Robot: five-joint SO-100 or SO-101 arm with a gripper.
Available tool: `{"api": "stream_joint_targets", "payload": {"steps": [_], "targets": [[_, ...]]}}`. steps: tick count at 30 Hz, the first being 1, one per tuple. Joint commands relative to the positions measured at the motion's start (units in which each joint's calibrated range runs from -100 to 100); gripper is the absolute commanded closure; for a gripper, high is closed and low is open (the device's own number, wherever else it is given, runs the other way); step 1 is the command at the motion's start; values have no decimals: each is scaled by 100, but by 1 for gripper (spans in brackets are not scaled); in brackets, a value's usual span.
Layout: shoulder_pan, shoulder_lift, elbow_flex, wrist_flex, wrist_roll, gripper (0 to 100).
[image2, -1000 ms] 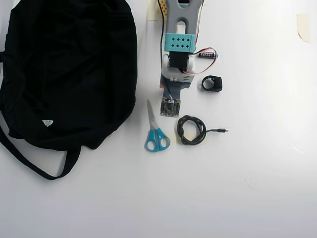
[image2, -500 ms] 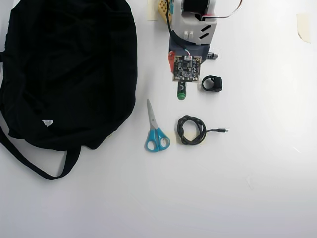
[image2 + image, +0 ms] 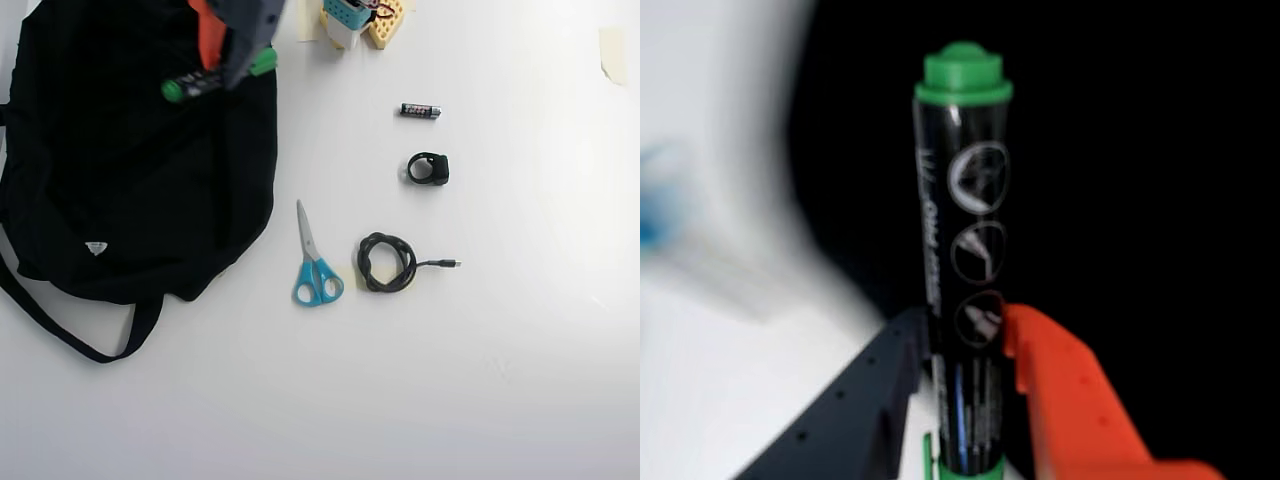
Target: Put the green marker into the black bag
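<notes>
Overhead view: the gripper (image 3: 222,75) clamped the green marker (image 3: 190,86) between its black and orange fingers, held above the black bag (image 3: 120,200), left of the scissors (image 3: 314,262). A clean release required positioning over the bag's opening, not visible here.

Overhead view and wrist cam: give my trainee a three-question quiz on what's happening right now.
1. True or false: the gripper is shut on the marker.
2. In the overhead view, the marker is over: A) the bag B) the scissors C) the cable.
3. Fill in: the small cylinder lying above the black ring in the overhead view is a ____.

Key: 1 true; 2 A; 3 battery.
</notes>
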Motion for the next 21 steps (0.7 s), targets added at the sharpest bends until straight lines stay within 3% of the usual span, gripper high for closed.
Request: {"api": "stream_joint_targets", "payload": {"steps": [1,5,10,12,14,15,18,21], "targets": [[779,329,-232,-366,-1,98],[973,1881,-511,-1374,5,98],[1803,3980,-2020,-1452,-6,98],[1676,3972,-2020,-1348,-6,96],[1556,3872,-2011,-1004,-43,73],[1556,3839,-2029,-995,-189,68],[1003,2885,-2020,-720,-336,67],[-605,1109,-1922,262,-336,71]]}}
